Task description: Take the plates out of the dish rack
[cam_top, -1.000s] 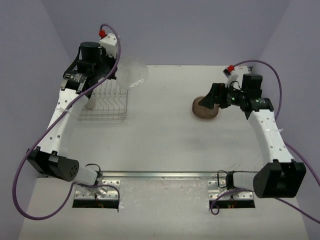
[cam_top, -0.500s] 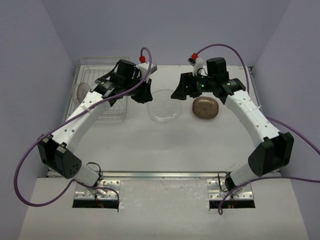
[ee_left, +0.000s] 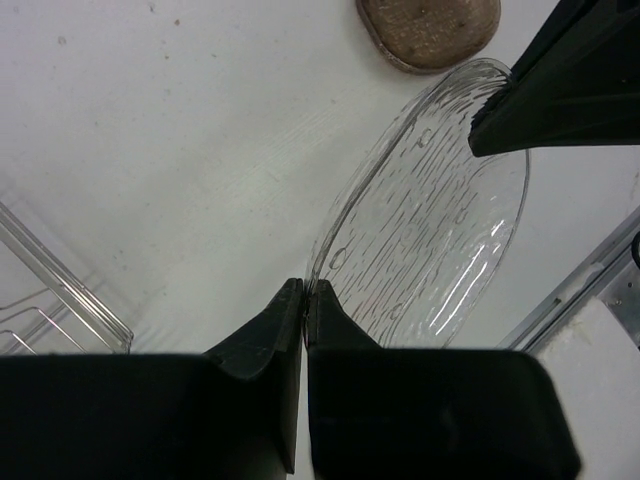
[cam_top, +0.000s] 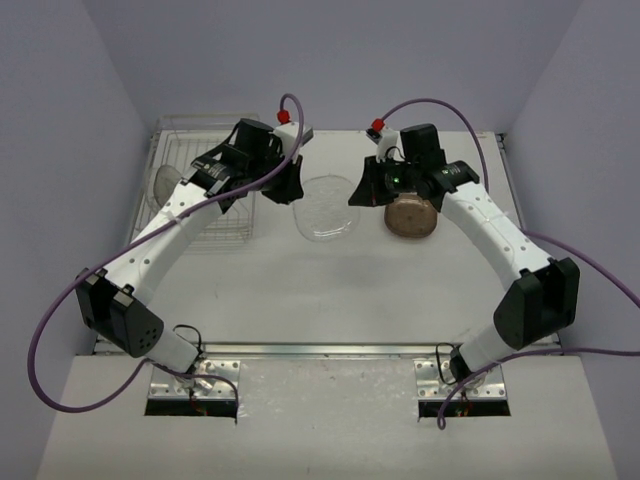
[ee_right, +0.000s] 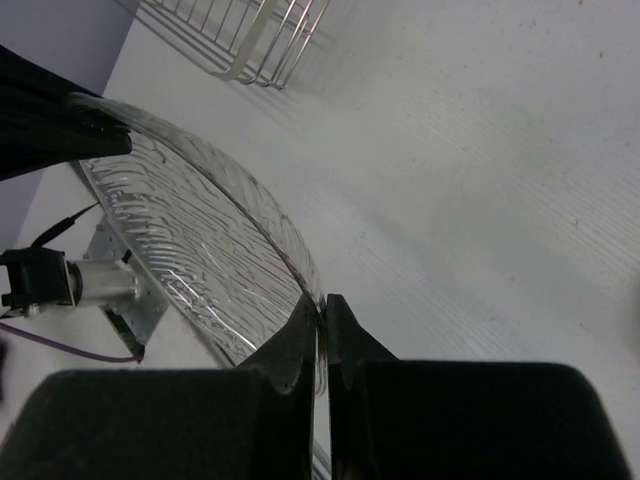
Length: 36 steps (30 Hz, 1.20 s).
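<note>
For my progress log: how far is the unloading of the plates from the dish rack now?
One brown plate already lies on the table. The clear plate is in hand, its rim pinched by the left gripper and the right gripper. A pale plate seems left in the dish rack.

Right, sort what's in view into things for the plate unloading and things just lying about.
For the job: dish rack; clear plate, pinched by left gripper and right gripper; brown plate on the table; pale plate at the rack's left side.
Lying about: nothing loose, only the rig's purple cables.
</note>
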Each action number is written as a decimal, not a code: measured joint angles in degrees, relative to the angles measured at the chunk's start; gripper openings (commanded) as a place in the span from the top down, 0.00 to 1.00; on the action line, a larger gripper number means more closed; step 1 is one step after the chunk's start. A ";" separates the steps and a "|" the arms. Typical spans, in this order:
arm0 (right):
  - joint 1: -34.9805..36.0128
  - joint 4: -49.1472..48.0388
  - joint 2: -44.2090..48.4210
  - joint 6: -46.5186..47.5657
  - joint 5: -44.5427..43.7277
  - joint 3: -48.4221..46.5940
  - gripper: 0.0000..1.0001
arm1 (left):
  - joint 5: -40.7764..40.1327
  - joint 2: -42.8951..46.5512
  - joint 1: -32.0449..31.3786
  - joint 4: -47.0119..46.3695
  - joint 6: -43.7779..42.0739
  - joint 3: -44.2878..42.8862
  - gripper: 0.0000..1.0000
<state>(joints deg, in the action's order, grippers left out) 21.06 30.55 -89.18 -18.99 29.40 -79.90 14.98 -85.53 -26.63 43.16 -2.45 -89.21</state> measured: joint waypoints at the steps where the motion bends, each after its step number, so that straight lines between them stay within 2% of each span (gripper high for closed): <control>1: 0.11 -0.01 0.02 0.22 0.08 0.02 1.00 | -0.49 -0.02 -0.02 -0.06 0.03 0.00 0.36; 3: 0.11 0.01 0.16 0.62 -0.42 0.18 1.00 | -1.35 -0.04 -0.02 -0.09 0.05 -0.01 0.01; 10: -2.87 0.60 2.16 2.64 -2.34 3.53 1.00 | -11.12 -0.08 1.10 -0.21 0.29 -0.02 0.00; 15: -13.25 2.70 2.12 5.83 -3.84 6.14 1.00 | -15.90 -0.09 8.19 -0.79 2.82 -0.02 0.00; 19: -22.33 3.85 -2.02 8.32 -5.76 6.16 1.00 | -16.38 -0.25 14.00 -0.81 4.69 -0.02 0.00; 23: -27.92 6.20 -8.48 9.71 -5.40 5.04 1.00 | -16.16 -0.39 14.64 -0.86 5.65 0.09 0.00; 30: -30.85 9.49 -17.73 10.69 -4.60 1.28 1.00 | -15.76 -0.40 14.27 -1.00 5.95 0.56 0.00; 36: -32.42 10.39 -21.96 10.12 -2.69 -2.46 1.00 | -15.76 -0.34 14.27 -1.26 5.98 2.66 0.00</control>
<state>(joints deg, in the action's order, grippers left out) -11.36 40.94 -111.14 -8.87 26.72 -82.35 -0.78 -85.86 -12.36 41.90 3.53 -86.55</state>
